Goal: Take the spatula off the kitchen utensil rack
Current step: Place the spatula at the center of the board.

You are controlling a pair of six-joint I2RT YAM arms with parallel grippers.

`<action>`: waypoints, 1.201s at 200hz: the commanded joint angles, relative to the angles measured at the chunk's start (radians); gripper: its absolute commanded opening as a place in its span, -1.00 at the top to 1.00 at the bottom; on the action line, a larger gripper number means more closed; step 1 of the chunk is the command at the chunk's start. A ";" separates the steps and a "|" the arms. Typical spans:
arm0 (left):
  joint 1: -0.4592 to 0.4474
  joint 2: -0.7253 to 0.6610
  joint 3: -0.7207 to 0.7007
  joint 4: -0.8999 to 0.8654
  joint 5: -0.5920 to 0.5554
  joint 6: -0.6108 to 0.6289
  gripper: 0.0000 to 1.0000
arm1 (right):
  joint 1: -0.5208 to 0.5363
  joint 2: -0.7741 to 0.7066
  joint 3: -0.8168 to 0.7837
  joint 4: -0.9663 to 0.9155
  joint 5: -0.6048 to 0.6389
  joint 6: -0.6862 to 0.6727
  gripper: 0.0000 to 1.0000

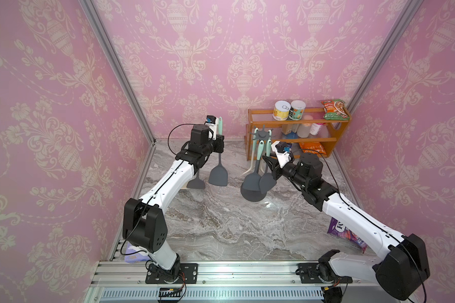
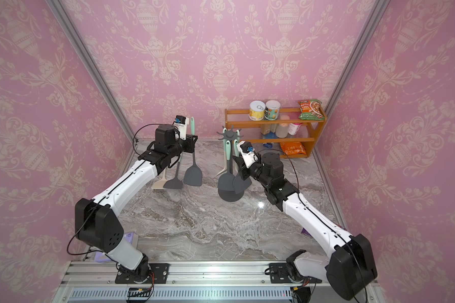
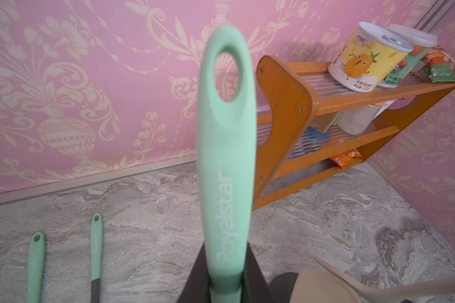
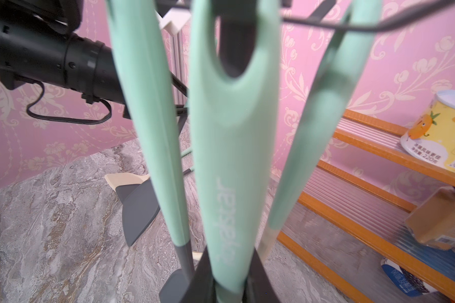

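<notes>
My left gripper (image 1: 220, 143) (image 3: 226, 283) is shut on the mint handle (image 3: 226, 157) of a spatula, upright, its dark grey head (image 1: 218, 174) (image 2: 192, 177) hanging just above the table, well left of the kitchen utensil rack. The rack's star crown (image 1: 262, 133) (image 2: 231, 134) and round base (image 1: 252, 196) are dark grey. Four utensils hang from it. My right gripper (image 1: 269, 162) (image 4: 230, 283) is shut on the front right one's mint handle (image 4: 229, 157), whose hole sits over a hook.
A grey spatula (image 1: 196, 182) and a cream one (image 2: 158, 183) lie on the marble under the left arm. The orange shelf (image 1: 297, 140) with cans and packets stands behind the rack. A purple packet (image 1: 344, 230) lies at the right, a purple box (image 1: 133, 253) by the left base.
</notes>
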 commanded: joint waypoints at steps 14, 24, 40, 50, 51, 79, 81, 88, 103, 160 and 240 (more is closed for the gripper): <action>0.039 0.228 0.231 -0.226 0.041 -0.043 0.80 | -0.004 -0.025 -0.022 -0.017 0.014 0.013 0.76; 0.042 0.295 0.308 -0.289 0.027 -0.034 0.80 | -0.005 -0.024 -0.025 -0.015 0.016 0.013 0.76; 0.055 0.385 0.404 -0.364 0.049 -0.046 0.80 | -0.005 -0.026 -0.029 -0.010 0.015 0.016 0.75; 0.062 0.419 0.437 -0.377 0.061 -0.057 0.80 | -0.005 -0.027 -0.029 -0.008 0.014 0.017 0.75; 0.062 0.422 0.440 -0.379 0.061 -0.058 0.80 | -0.005 -0.027 -0.029 -0.008 0.014 0.017 0.75; 0.077 0.513 0.536 -0.449 0.070 -0.062 0.79 | -0.005 -0.024 -0.027 -0.004 0.023 0.018 0.75; 0.077 0.519 0.540 -0.452 0.073 -0.063 0.79 | -0.005 -0.024 -0.027 -0.004 0.024 0.018 0.75; 0.083 0.538 0.559 -0.468 0.080 -0.064 0.80 | -0.005 -0.022 -0.027 -0.004 0.022 0.019 0.75; 0.093 0.559 0.572 -0.471 0.087 -0.067 0.79 | -0.004 -0.023 -0.027 0.000 0.022 0.021 0.74; 0.135 0.693 0.757 -0.620 0.135 -0.051 0.79 | -0.004 -0.029 -0.031 -0.004 0.020 0.026 0.74; 0.160 0.828 0.923 -0.711 0.162 -0.008 0.78 | -0.004 -0.047 -0.041 -0.025 0.033 0.021 0.73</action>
